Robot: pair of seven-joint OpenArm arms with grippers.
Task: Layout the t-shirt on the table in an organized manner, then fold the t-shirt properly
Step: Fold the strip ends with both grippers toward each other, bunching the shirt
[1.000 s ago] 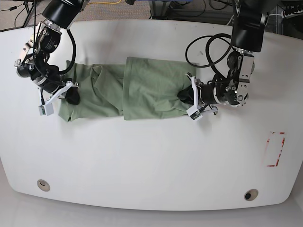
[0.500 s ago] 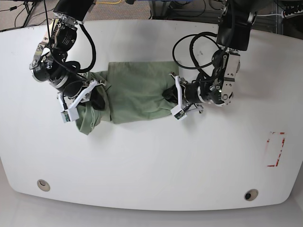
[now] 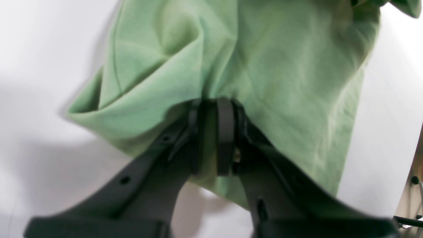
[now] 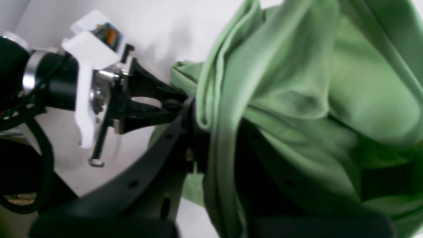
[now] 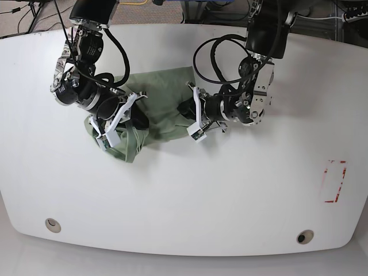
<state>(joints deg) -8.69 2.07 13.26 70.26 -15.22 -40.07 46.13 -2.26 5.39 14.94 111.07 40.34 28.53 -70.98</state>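
**Both claws pinch the shirt, bunched between them**

The green t-shirt (image 5: 155, 106) lies on the white table (image 5: 190, 195) left of centre in the base view, gathered into a rumpled heap rather than spread flat. Both arms have hold of it, one at each end.

The left gripper (image 3: 211, 138) has its jaws nearly together on a fold of cloth; the wrist view shows the two dark pads pressed on the fabric with only the thickness of the cloth between them. The right gripper (image 4: 214, 145) is likewise clamped on the shirt, with several layers of a folded edge running between its fingers. In the base view the two claws sit near each other, with the shirt slack and doubled over between them, one part hanging down toward the near side below the right claw.

Judging from this, the step in hand is a fold: the two held ends are close, so one half of the shirt can lie over the other. The result looks untidy, though, with puckers and a loose flap instead of clean, matched edges.

The next move calls for laying the held cloth down flat on the layer beneath, lining up the edges before either claw lets go, then smoothing or re-gripping the drooping part so the stack is square.
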